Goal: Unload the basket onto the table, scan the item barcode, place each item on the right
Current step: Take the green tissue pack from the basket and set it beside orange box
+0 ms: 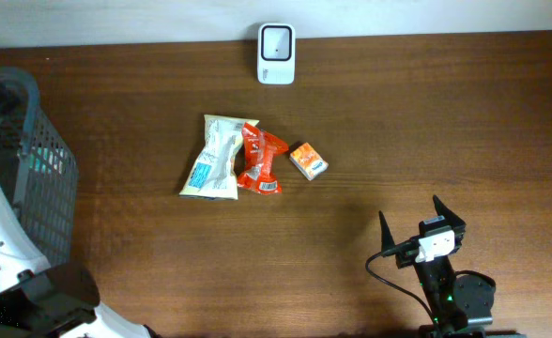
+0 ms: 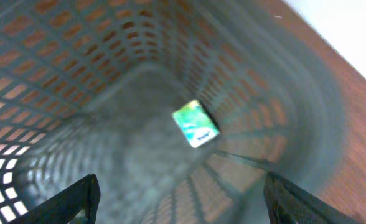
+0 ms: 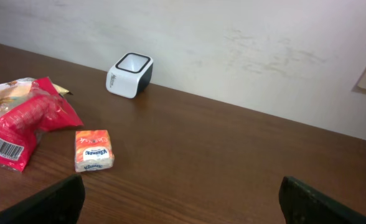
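My left hand (image 2: 180, 186) and right hand (image 3: 181, 186) hang released, empty. The small orange tissue pack (image 3: 94, 150) looks light, soft; I'd pinch its 2 long sides.

The left arm (image 1: 2, 225) is arching up at the far left. The left gripper (image 2: 182, 193) is pointing steeply down, fingers spread wide and gripping nothing. The right arm (image 1: 448, 293) is sitting low at the near right. The right gripper (image 1: 412, 221) is facing forward, jaws gaping, empty.
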Tool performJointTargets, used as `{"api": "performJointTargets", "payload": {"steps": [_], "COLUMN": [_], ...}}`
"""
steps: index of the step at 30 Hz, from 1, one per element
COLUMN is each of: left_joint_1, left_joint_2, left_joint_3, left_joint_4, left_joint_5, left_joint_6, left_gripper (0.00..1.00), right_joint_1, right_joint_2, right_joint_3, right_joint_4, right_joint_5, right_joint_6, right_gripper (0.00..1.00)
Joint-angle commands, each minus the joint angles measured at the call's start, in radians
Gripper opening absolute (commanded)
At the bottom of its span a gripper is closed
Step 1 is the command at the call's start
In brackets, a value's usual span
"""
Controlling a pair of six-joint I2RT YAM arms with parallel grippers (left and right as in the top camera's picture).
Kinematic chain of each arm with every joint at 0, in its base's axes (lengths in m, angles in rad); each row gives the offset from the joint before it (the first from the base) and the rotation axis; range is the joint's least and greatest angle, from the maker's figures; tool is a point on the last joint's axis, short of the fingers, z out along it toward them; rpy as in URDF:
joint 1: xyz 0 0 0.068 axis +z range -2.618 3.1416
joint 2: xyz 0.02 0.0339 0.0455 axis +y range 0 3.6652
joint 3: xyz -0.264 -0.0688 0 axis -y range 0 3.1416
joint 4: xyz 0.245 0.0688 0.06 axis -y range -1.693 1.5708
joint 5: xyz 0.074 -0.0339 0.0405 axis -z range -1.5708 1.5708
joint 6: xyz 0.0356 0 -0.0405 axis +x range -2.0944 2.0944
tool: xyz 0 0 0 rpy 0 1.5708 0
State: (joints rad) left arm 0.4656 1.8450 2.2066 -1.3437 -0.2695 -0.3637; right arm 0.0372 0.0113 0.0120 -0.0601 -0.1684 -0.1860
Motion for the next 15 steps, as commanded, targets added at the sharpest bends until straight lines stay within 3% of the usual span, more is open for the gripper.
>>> {"api": "performJointTargets", "payload": {"steps": [1, 10, 15], "left_joint_1": [0.051, 0.07, 0.137], "left_joint_2": [0.054, 0.233, 0.242], "left_joint_3": [-0.002, -0.031, -0.247], "left_joint_4": [-0.003, -0.013, 0.206], "left_joint_5": [0.019, 0.051, 0.232], "left_joint_6": [-0.018, -0.039, 0.085], "left_gripper": [0.82, 0.78, 0.77], "right_joint_1": [0.006, 0.006, 0.006], "right_joint_2": [-0.005, -0.005, -0.005], "right_joint_3": [-0.006, -0.006, -0.006], "right_joint_4": [-0.005, -0.005, -0.005], "right_joint_5": [0.008, 0.008, 0.008], "right_joint_6": [0.007, 0.008, 0.007], "right_gripper": [0.99, 0.98, 0.99]}}
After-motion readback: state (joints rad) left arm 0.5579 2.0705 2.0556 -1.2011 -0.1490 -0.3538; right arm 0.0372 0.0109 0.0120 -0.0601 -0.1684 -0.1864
